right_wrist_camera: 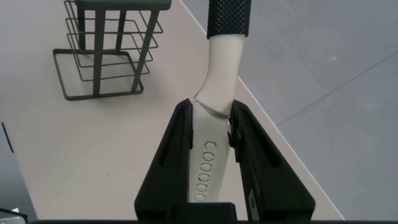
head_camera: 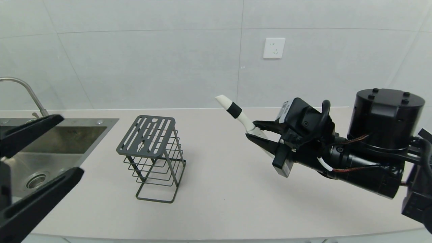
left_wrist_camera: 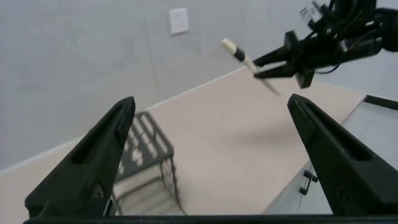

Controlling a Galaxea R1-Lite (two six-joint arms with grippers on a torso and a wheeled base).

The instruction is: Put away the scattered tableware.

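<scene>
The right end effector (head_camera: 256, 130) is pinched on the blade of a knife (head_camera: 236, 113), its two black fingers pressed against the spine and cutting edge just below the handle. A row of small round holes runs along the blade between the fingers. The pale handle, ringed by a black textured band, sticks out beyond the fingertips and tilts up toward the back wall. The knife is held in the air, clear of the pale worktop (head_camera: 219, 189) beneath it.

Off to this end effector's left, well apart from the knife, a dark wire rack (head_camera: 148, 135) stands upright on the worktop, with a slotted plate on top. Above and behind the end effector, a white wall socket (head_camera: 274, 48) sits on the tiled wall.

The left end effector (head_camera: 64, 146) hangs with its fingers spread wide and nothing between them. It is above the near edge of a steel sink (head_camera: 67, 121), whose curved tap (head_camera: 20, 84) rises behind it. The rack stands to its right.
</scene>
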